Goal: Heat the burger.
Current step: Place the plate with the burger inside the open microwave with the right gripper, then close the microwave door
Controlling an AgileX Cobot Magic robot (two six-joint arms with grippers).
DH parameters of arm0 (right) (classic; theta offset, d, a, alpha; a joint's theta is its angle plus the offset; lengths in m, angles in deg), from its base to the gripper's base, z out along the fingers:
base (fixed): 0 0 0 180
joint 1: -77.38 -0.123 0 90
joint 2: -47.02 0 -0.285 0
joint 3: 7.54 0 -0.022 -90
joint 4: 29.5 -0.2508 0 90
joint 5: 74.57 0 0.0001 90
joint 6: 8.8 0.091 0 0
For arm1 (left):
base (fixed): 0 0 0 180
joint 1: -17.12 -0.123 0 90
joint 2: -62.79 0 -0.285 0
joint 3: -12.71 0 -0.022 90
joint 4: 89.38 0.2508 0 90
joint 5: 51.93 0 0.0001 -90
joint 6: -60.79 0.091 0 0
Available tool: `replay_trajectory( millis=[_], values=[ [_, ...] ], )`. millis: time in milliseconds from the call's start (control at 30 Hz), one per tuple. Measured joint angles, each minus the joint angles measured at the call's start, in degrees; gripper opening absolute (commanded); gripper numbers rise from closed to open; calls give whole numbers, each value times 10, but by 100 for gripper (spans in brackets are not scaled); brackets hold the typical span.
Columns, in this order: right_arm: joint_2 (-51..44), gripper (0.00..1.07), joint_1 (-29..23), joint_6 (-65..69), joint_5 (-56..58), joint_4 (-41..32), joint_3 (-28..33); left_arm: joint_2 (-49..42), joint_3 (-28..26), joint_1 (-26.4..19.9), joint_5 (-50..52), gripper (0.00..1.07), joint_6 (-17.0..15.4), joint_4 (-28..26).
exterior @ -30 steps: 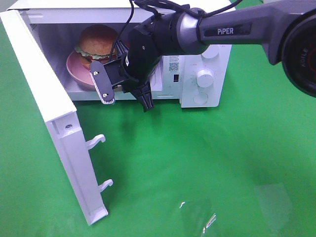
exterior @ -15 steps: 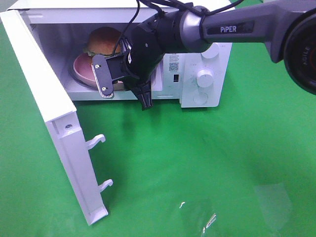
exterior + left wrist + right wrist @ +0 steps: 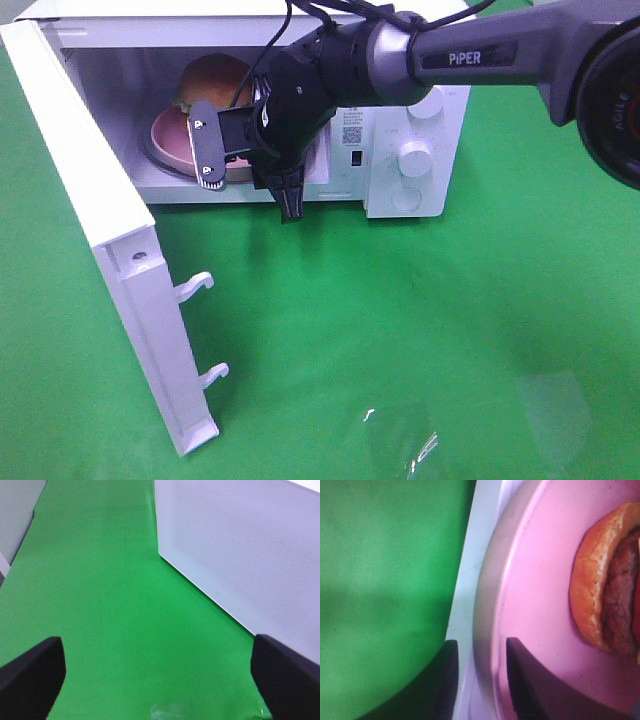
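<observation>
Inside, one burger (image 3: 213,76), one pink plate (image 3: 168,137), one white microwave (image 3: 385,190)

Table cover (image 3: 420,330): uniform bright green, no pattern. Microwave (image 3: 440,120): white casing and pale grey interior, with white knobs (image 3: 415,157) and a small square label (image 3: 351,133) printed with a black-and-white code. Door (image 3: 240,550): white, its window covered by a fine, regular mesh of dots. Plate (image 3: 168,140): plain pink, with a greyish rim in the right wrist view. Burger (image 3: 213,75): glossy golden-brown bun and darker brown patty. Arm (image 3: 520,50): dark grey with white lettering. Right gripper (image 3: 481,647) and left gripper (image 3: 157,640): black fingers; one right finger (image 3: 207,150) carries a light grey plate.
</observation>
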Motion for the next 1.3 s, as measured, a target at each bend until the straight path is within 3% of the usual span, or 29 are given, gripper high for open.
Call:
replay_trajectory(
  millis=[167, 400, 500, 633, 1300],
  values=[
    [0, 40, 0, 18, -1, 1, 0, 0, 0, 0, 0, 93, 0, 0],
    [-15, 61, 0, 18, -5, 1, 6, 0, 0, 0, 0, 93, 0, 0],
    [-21, 64, 0, 18, -10, 1, 12, 0, 0, 0, 0, 93, 0, 0],
    [-49, 72, -1, 21, -32, -1, 65, 0, 0, 0, 0, 93, 0, 0],
    [-159, 76, -20, 46, -104, -1, 246, 0, 0, 0, 0, 93, 0, 0]
  ],
)
